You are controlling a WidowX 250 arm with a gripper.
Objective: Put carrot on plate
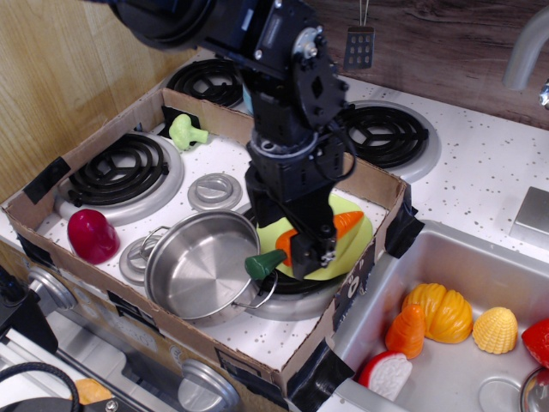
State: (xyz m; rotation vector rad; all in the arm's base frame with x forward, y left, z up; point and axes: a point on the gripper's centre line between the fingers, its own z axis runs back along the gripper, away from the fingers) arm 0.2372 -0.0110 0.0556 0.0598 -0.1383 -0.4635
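The carrot (346, 222) is long and orange with a dark green stub end at the lower left. It lies tilted across the lime-green plate (358, 241), its green end reaching over the pot rim. My black gripper (302, 245) comes down from above onto the carrot's middle, its fingers on either side of it and opened. The arm hides much of the plate and the carrot's middle. Whether the carrot touches the plate I cannot tell.
A steel pot (202, 262) sits just left of the plate. A cardboard box wall (377, 182) rings the stove area. A red toy (92, 235) and a green broccoli (185, 131) lie at left. The sink (480, 275) at right holds several toy foods.
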